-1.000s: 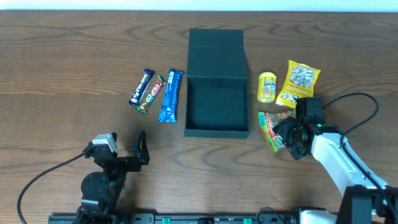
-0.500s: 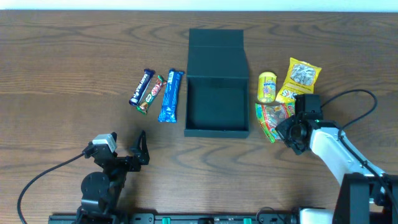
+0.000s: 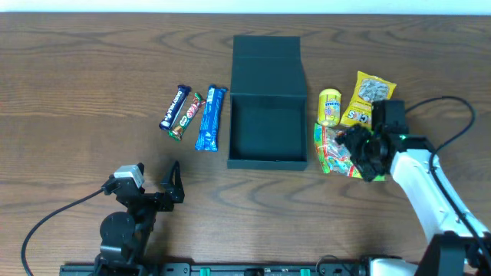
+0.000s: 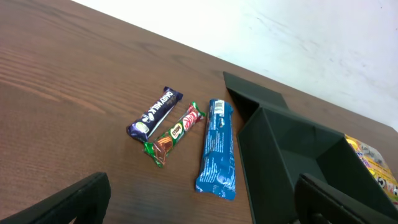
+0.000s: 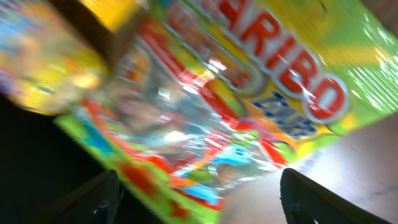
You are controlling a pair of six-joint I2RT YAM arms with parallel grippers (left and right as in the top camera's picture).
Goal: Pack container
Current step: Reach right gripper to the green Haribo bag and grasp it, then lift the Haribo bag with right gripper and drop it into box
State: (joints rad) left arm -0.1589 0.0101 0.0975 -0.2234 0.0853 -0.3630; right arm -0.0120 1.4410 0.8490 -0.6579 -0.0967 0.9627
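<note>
The dark teal container point(image 3: 267, 134) stands open at the table's centre, its lid lying flat on the far side; it also shows in the left wrist view point(image 4: 292, 155). It looks empty. My right gripper point(image 3: 357, 150) is open, low over a green Haribo bag point(image 3: 331, 152) just right of the container. In the right wrist view the blurred bag point(image 5: 249, 106) fills the frame between the spread fingers point(image 5: 102, 199). My left gripper point(image 3: 175, 184) is open and empty near the front left, fingers point(image 4: 74, 199) wide apart.
A dark blue chocolate bar point(image 3: 174, 107), a green-red bar point(image 3: 185, 116) and a blue packet point(image 3: 210, 118) lie left of the container. A yellow can point(image 3: 330, 106) and a yellow snack bag point(image 3: 370, 96) lie to its right, by the right arm's cable.
My right gripper has moved away from the front edge, toward the yellow bag. The Haribo bag has shifted and turned with it, now closer to the container. The left arm has not moved.
</note>
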